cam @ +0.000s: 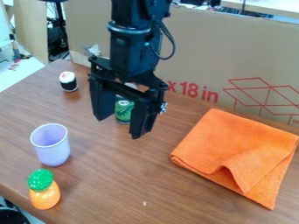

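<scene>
Your gripper (119,127) hangs with fingers spread, empty, nearest the can (123,112) — cup (52,151) at view left, cloth (234,151) at right. Lower gently — keep both fingertips off the can's rim.

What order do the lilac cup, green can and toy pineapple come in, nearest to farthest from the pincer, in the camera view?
1. Green can: just behind the pincer, seen between its fingers.
2. Lilac cup: off to the picture's left.
3. Toy pineapple: lower left, nearer the camera than the cup.
</scene>
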